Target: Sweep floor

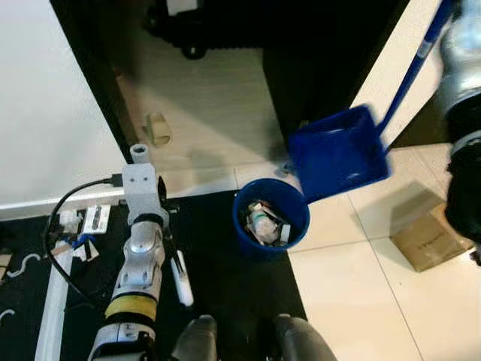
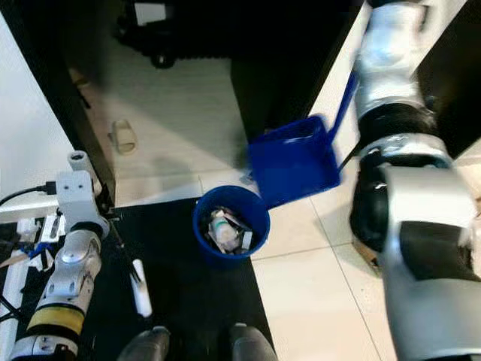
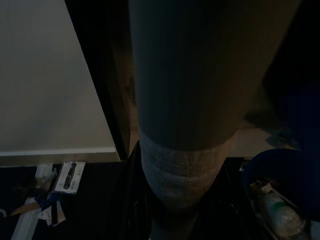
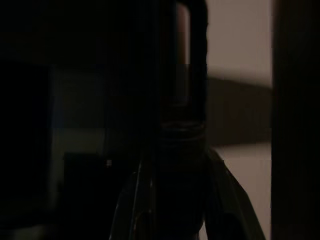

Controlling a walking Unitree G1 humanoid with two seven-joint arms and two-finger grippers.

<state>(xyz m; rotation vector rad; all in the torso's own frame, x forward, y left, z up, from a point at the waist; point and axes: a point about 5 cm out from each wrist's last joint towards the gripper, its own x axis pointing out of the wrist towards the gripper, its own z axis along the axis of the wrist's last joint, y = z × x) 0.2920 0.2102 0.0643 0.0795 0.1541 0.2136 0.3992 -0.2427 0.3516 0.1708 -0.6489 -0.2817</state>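
Note:
A blue dustpan hangs tilted just above the right rim of a round blue bin that holds crumpled rubbish. Its long blue handle rises to the upper right, toward my raised right arm. In the dark right wrist view, my right gripper is shut on that handle, one finger on each side. My left arm reaches forward low on the left. In its wrist view, the left gripper is shut around a thick grey broom handle. A white tip lies beside the arm.
The bin stands where a black mat meets pale tiles. A cardboard box lies on the right, a slipper in the doorway, and small clutter and cables at the left wall. My feet are below.

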